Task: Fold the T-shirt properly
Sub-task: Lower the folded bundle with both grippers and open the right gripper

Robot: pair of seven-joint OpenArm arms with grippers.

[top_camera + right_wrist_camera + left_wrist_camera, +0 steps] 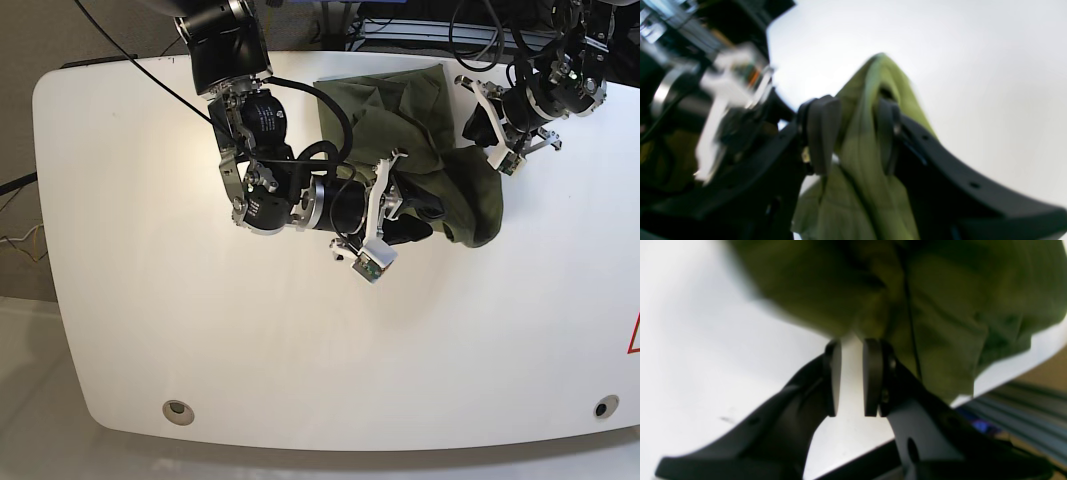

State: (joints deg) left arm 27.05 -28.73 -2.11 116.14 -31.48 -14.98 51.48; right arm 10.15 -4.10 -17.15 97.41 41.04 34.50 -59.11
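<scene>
While the olive T-shirt (420,150) lies bunched near the far edge of the white worktop (150,300), between the two arms, neither hand has a firm hold on it. The left hand (851,350) shows its two pads apart with bare worktop between them, the cloth just beyond the tips and not pinched. The right hand (853,113) also has its pads apart, but a ridge of green cloth stands in the gap; it looks slack between them rather than clamped, though blur makes that hard to judge.

The shirt is crumpled, not yet a neat fold, so the task looks well short of done. The step in hand appears to be taking a grip on the ridge with the right hand.

To do it well, I would open both hands fully before lifting, so no cloth snags on a pad and gets pulled out of shape. The right hand needs most care: keep the ridge between its pads as they close. Then choose any further grip points at an edge or hem, not in the heaped middle.
</scene>
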